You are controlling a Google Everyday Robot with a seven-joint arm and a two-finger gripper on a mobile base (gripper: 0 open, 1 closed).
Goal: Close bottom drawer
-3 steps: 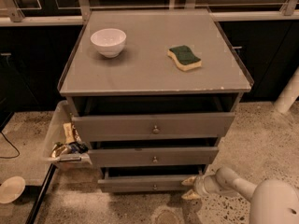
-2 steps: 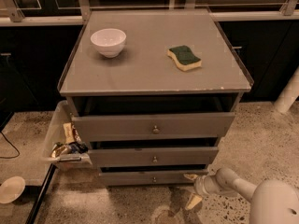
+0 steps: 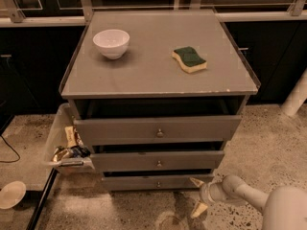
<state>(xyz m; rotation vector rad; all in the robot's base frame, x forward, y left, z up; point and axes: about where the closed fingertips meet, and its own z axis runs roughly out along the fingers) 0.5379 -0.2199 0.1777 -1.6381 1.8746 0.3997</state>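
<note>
The bottom drawer [image 3: 148,182] is the lowest, slimmest grey front of the cabinet, with a small round knob [image 3: 158,184]. It sits nearly flush under the middle drawer [image 3: 158,161], only slightly proud. My gripper [image 3: 197,195] is at the drawer's lower right corner, just off its front, on a white arm [image 3: 249,195] coming from the lower right. Its two pale fingers are spread apart, one near the drawer's edge and one lower toward the floor, with nothing between them.
The top drawer [image 3: 158,128] stands out furthest. On the cabinet top are a white bowl [image 3: 111,43] and a green-and-yellow sponge [image 3: 190,59]. A clear bin of snack packets [image 3: 67,147] hangs at the left. A white disc [image 3: 11,194] lies on the speckled floor.
The bottom drawer has slid in from a little further out to nearly flush. My gripper has stayed almost in place and opened its fingers wider.
</note>
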